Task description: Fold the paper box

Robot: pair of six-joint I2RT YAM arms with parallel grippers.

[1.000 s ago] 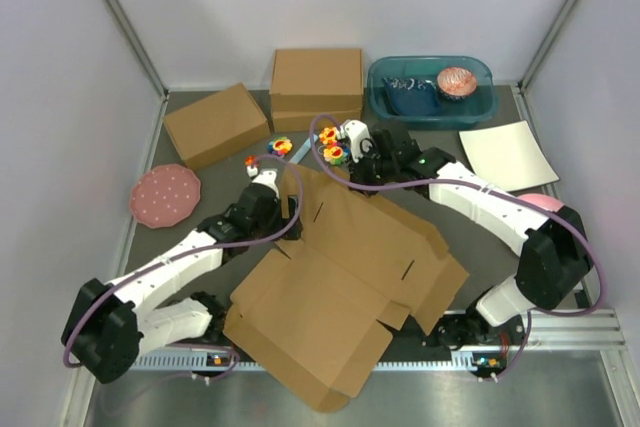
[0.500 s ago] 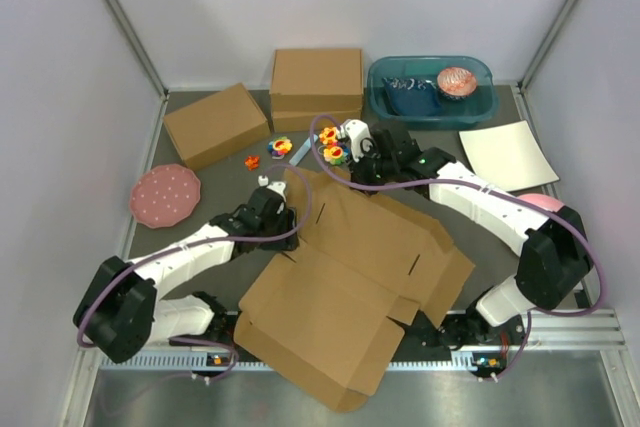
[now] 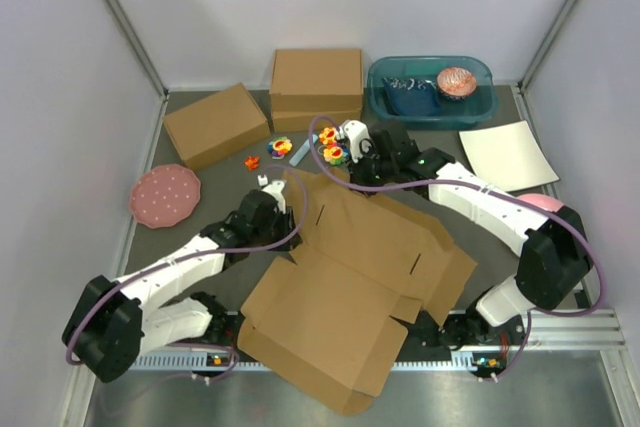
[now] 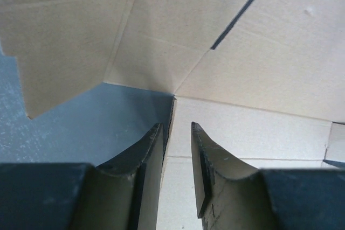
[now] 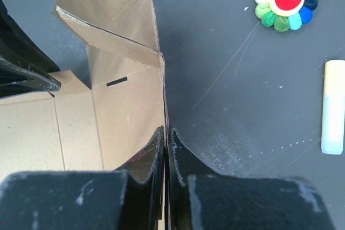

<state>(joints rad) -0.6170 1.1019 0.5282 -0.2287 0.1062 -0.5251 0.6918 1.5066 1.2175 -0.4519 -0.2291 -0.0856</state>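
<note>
Clamping the raised far wall of the paper box [image 3: 350,287], sprawled mid-table, right gripper [image 5: 166,130] anchors it; left gripper [image 4: 175,127], parted, straddles the far-left corner edge lying straight ahead between its fingers.

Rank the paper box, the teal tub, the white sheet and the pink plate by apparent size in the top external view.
1. paper box, by far the largest
2. teal tub
3. white sheet
4. pink plate, only a little smaller than the sheet
</note>
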